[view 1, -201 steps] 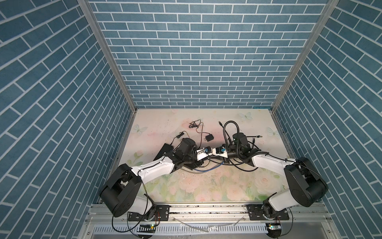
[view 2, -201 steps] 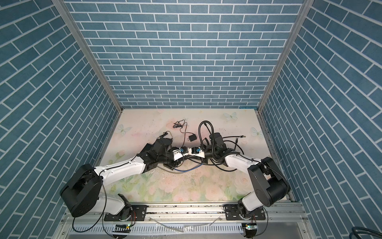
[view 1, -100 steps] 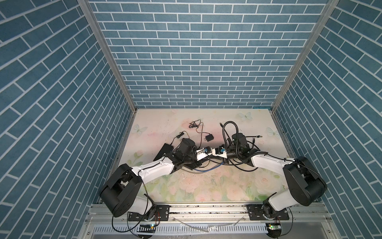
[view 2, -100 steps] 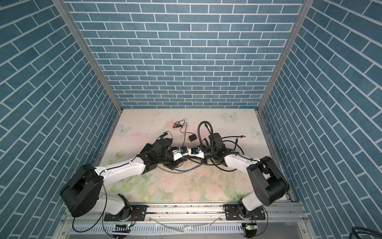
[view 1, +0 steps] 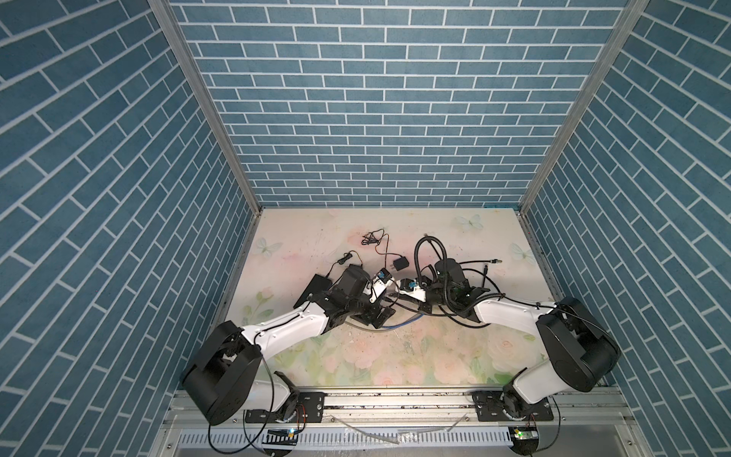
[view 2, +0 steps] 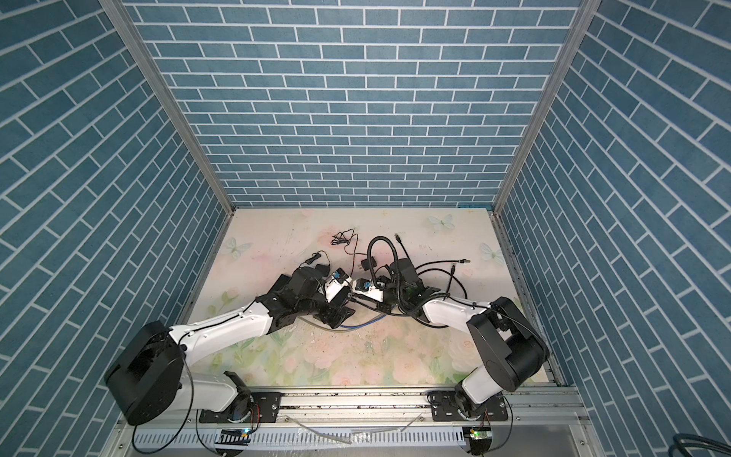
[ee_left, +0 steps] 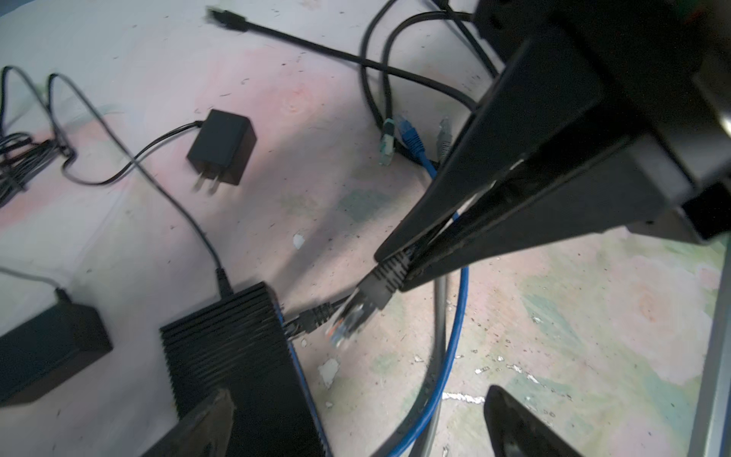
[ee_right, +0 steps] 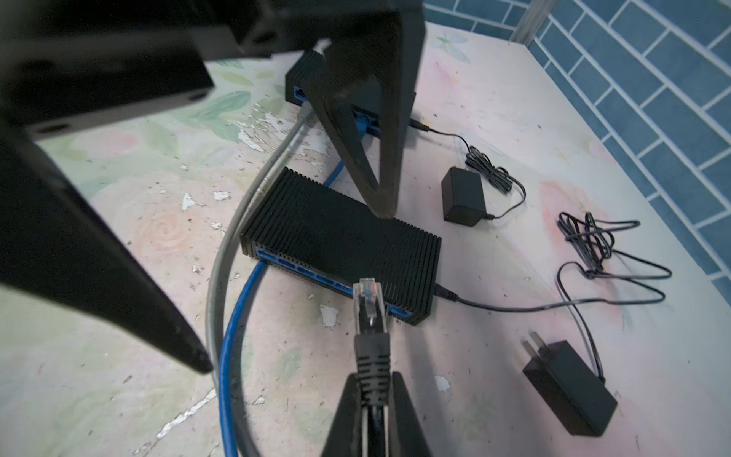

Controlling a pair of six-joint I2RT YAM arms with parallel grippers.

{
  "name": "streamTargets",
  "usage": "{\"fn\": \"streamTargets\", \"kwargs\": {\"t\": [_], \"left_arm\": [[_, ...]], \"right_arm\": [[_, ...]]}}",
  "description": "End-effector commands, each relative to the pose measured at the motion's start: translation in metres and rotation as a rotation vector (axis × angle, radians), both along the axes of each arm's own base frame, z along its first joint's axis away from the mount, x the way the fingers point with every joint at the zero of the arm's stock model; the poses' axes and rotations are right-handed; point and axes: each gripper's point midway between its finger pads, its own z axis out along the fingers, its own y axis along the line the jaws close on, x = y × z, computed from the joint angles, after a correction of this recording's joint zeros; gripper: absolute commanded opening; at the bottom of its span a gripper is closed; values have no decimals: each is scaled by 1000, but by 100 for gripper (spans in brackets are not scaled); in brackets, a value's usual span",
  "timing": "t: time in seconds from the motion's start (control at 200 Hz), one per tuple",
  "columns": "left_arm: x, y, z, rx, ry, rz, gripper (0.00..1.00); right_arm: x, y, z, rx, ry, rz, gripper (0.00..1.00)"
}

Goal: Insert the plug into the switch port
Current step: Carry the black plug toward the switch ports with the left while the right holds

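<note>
While in claw (ee_right: 374, 382), plug (ee_right: 370, 312) near switch (ee_right: 340, 233).

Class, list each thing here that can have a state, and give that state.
plug, held, not yet inserted
switch, lying flat, power lead plugged in
right gripper, shut on the plug's boot
left gripper, open, holding nothing
power adapter, lying unplugged

We are noting: switch (ee_right: 340, 233) matt, ribbed casing; plug (ee_right: 367, 296) clear glossy plastic; tabletop (ee_right: 494, 356) print chipping, flaking.
</note>
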Motion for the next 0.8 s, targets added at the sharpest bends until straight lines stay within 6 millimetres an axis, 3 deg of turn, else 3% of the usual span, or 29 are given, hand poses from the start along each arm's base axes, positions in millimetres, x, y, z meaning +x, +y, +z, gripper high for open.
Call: {"fn": "streamTargets", "kwargs": {"t": [0.0,0.085,0.165,0.645,0.795], "left_arm": [[12,28,-4,12,9,217,100],[21,57,-13,68,0,396,100],[19,66,-22,111,28,418,100],[6,63,-69,266,190,345,97],[12,55,-64,246,189,335,90]], "right_arm": [[8,-6,-22,-43,44,-141,0],[6,-3,-30,-57,46,-156,0],[3,0,-37,-70,44,-161,0],[-1,5,-44,-48,43,-190,0],[-3,6,-44,-44,45,-183,0]]}}
